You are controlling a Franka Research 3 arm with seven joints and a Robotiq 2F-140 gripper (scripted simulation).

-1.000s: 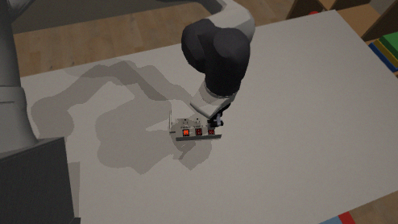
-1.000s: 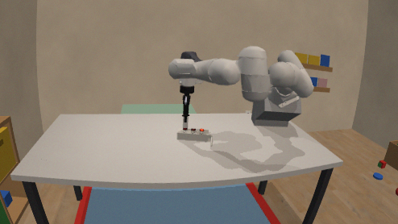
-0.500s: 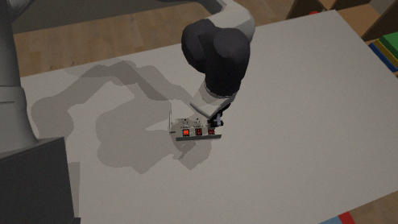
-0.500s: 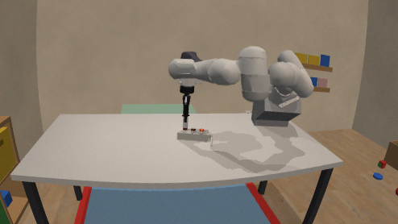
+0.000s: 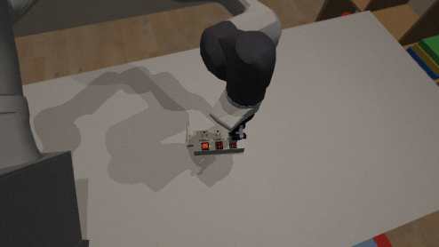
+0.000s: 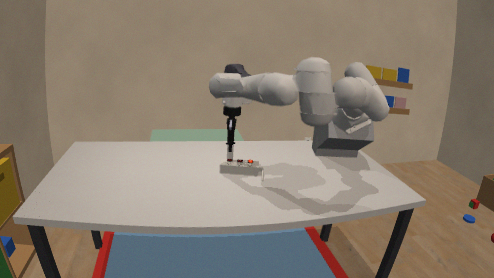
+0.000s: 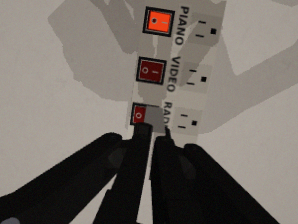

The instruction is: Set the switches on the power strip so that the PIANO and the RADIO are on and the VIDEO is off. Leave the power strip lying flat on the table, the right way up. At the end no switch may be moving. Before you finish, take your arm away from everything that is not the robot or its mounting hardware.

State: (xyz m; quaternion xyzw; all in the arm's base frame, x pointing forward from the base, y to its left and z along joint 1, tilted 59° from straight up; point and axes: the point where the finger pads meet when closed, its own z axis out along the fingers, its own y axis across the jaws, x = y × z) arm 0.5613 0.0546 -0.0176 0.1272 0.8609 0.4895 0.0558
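Right under the gripper [image 7: 154, 131] sits the power strip [image 7: 174, 63], lying flat on the table [image 5: 333, 133] with its labels facing up. The fingers are squeezed all the way together with nothing between them, and their tips come down on the RADIO switch [image 7: 141, 115], the nearest of the three. I can't tell whether they actually touch it or just hover over it. Just beyond the tips is the VIDEO switch [image 7: 152, 70], dark red, so not lit. Farthest from the gripper is the PIANO switch [image 7: 158, 22], glowing bright orange. From the side view the arm [image 6: 280, 90] reaches out level and the gripper points straight down onto the near end of the strip.
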